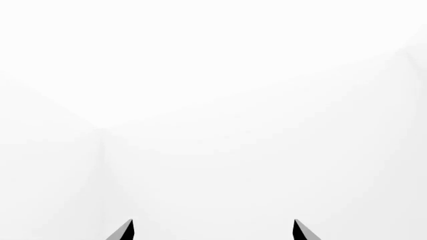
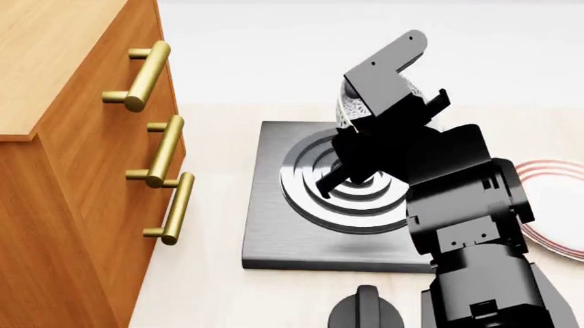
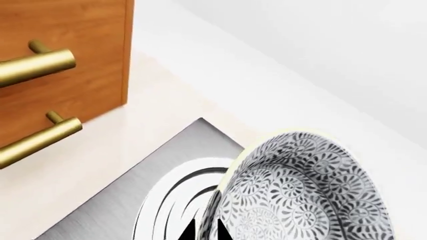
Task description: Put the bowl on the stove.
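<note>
Right gripper (image 3: 205, 231) pinches the bowl (image 3: 300, 195) by its rim, tilted, mid-frame in head view directly over the stove (image 2: 301, 219) burner rings (image 2: 351, 188). Left gripper (image 1: 213, 230) fingers spread, empty.

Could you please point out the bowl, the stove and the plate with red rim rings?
bowl (image 3: 303, 195), right wrist view, on its patterned inner wall.
stove (image 2: 278, 232), head view, on the flat slab left of the burner rings.
plate (image 2: 559, 198), head view, on its white surface inside the red rings.
</note>
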`<state>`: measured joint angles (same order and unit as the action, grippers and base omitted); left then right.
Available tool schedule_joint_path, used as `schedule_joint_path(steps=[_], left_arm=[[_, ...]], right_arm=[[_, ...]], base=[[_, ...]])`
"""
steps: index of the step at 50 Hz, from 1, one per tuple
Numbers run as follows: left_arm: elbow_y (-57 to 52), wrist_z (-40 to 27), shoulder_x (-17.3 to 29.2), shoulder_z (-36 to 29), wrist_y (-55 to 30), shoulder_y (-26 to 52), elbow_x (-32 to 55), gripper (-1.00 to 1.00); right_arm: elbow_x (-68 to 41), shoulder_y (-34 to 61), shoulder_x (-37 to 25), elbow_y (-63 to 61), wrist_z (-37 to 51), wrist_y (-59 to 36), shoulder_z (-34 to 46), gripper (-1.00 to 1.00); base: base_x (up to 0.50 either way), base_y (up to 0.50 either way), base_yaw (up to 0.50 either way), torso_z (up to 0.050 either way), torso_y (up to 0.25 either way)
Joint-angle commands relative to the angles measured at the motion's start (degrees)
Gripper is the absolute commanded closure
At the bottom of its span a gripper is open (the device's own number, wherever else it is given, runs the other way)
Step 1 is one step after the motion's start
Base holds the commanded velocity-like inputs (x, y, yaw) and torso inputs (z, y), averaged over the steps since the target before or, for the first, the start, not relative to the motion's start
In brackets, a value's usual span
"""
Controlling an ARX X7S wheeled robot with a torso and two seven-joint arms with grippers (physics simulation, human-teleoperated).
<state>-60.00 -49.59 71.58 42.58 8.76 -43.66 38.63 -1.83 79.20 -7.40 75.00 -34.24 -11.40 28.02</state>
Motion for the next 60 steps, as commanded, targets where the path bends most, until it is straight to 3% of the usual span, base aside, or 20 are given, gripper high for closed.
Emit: schedule_joint_path(steps=[1, 17, 23, 60], left_arm=[[0.2, 1.0, -1.3, 1.2, 1.6, -0.1, -1.3, -1.00], [0.2, 1.3, -1.4, 1.6, 1.5, 0.1, -0.9, -1.00], [0.1, 1.8, -2.1, 2.7, 1.1, -0.2, -0.4, -1.00], [0.3, 0.4, -2.0, 2.0, -0.4, 0.9, -0.3, -1.00]], right_arm=[[1.4, 0.5, 1.1, 0.0, -1.3, 2.0, -3.3, 1.00], [0.9, 0.4, 1.6, 0.0, -2.2, 3.5, -4.4, 1.00], [3.0, 0.4, 2.9, 0.0, -2.1, -1.7, -0.5, 1.00], [2.1, 0.7, 3.4, 0.0, -1.8, -3.0, 1.1, 1.00]], base=[[0.00, 0.00, 0.00, 0.000, 0.000], [0.00, 0.00, 0.00, 0.000, 0.000], [0.00, 0.00, 0.00, 0.000, 0.002], [0.00, 0.00, 0.00, 0.000, 0.000]])
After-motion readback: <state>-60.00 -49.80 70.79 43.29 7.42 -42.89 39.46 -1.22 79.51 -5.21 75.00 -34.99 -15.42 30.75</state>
